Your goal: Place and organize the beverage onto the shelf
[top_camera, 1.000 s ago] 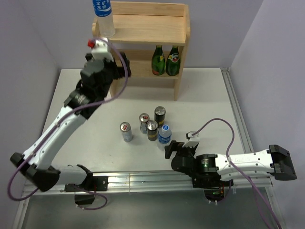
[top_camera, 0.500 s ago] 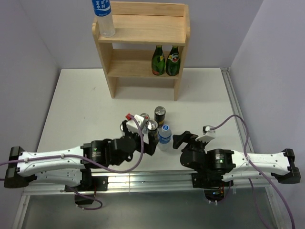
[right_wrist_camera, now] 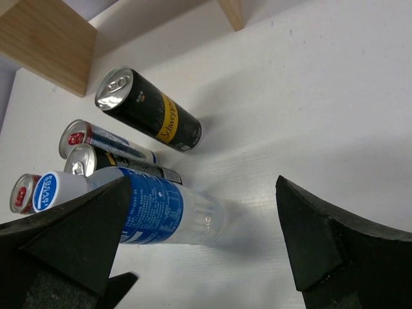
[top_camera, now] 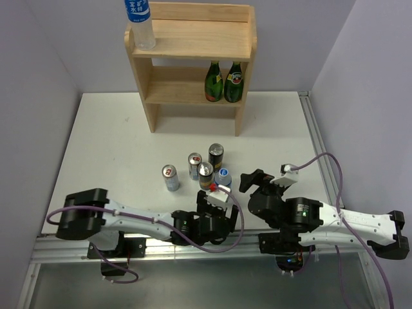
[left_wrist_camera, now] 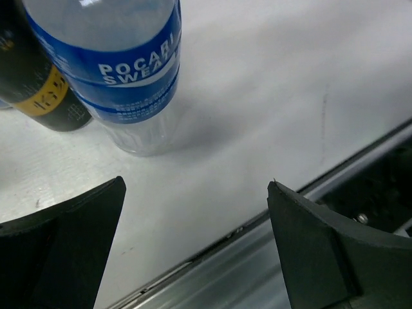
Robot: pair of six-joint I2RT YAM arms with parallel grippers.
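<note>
Blue-capped clear water bottle [top_camera: 223, 179] stands on the white table [top_camera: 116, 135] beside a black-and-gold can [top_camera: 205, 175]. Left hand [left_wrist_camera: 196, 193], just nearer, and right hand [right_wrist_camera: 203, 193], just right, are spread, empty.

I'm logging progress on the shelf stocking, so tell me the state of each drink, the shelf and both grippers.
Left gripper: open, empty.
Right gripper: open, empty.
Water bottle on shelf: upright, top tier.
Water bottle on table: upright, capped.
Black-and-gold cans: upright, on table.
Silver cans: upright, on table.
Green bottles: upright, lower tier.
Shelf: standing, mostly unfilled.
</note>
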